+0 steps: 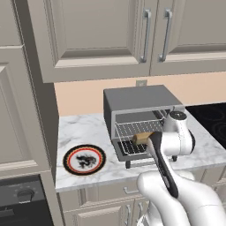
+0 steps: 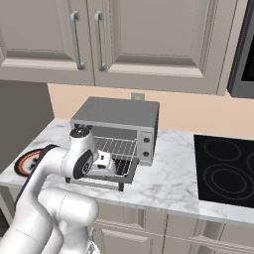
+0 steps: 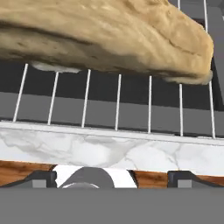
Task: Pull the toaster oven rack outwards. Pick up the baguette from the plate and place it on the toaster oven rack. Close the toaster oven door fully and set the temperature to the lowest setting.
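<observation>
The toaster oven point(image 1: 137, 103) point(image 2: 119, 116) stands on the marble counter with its door point(image 2: 96, 182) folded down. Its wire rack point(image 1: 130, 148) point(image 3: 118, 103) is drawn outwards. The baguette point(image 1: 142, 137) point(image 3: 109, 35) lies on the rack, tan and crusty. My gripper point(image 3: 113, 177) point(image 2: 111, 162) hovers just in front of and below the bread, open, with nothing between its fingertips point(image 3: 41, 177). The plate point(image 1: 84, 160) point(image 2: 27, 161), white with a black print, an orange-red ring and a black rim, sits bare on the counter left of the oven.
A black cooktop point(image 2: 225, 171) point(image 1: 212, 117) lies right of the oven. Wall cabinets point(image 1: 110, 35) hang overhead. A black built-in oven point(image 1: 22, 198) sits low at the left. My arm's wrist point(image 1: 176, 132) blocks the oven's right front.
</observation>
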Robot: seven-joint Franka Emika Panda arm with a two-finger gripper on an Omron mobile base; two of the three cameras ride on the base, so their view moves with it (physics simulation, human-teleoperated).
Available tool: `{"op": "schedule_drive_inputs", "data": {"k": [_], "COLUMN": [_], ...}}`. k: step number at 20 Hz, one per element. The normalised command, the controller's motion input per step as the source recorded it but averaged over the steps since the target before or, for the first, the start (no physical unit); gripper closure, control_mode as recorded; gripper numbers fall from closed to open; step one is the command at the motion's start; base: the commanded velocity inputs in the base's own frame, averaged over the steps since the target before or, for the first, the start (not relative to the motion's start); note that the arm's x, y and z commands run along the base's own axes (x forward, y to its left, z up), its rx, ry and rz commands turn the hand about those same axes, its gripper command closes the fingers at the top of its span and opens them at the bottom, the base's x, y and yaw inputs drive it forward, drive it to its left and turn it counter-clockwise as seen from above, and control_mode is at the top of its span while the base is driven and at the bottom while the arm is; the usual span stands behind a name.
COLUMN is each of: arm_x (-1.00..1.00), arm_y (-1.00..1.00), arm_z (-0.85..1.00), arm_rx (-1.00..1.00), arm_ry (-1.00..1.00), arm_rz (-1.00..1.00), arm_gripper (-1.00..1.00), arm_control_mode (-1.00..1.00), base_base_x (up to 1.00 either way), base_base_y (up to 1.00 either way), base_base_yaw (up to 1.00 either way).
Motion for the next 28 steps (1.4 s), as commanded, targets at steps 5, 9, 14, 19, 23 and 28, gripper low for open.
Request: {"op": "schedule_drive_inputs", "data": {"k": [5,9,14,19,23,28], "arm_x": [0.87,0.89,0.75,0.60,0.26,0.07], "arm_y": [0.00,0.00,0.00,0.00,0.00,0.00], "arm_z": [0.00,-0.03,-0.16,-0.16,-0.05,-0.03], "arm_rx": [0.00,0.00,0.00,0.00,0.00,0.00], "arm_ry": [0.00,0.00,0.00,0.00,0.00,-0.02], "arm_rz": [-0.16,-0.14,-0.12,-0.10,-0.02,0.00], "arm_gripper": [-1.00,-1.00,-1.00,-1.00,-1.00,-1.00], "arm_control_mode": [-1.00,-1.00,-1.00,-1.00,-1.00,-1.00], "base_base_x": [0.00,0.00,0.00,0.00,0.00,0.00], "base_base_y": [0.00,0.00,0.00,0.00,0.00,0.00], "base_base_yaw": [0.00,0.00,0.00,0.00,0.00,0.00]}}
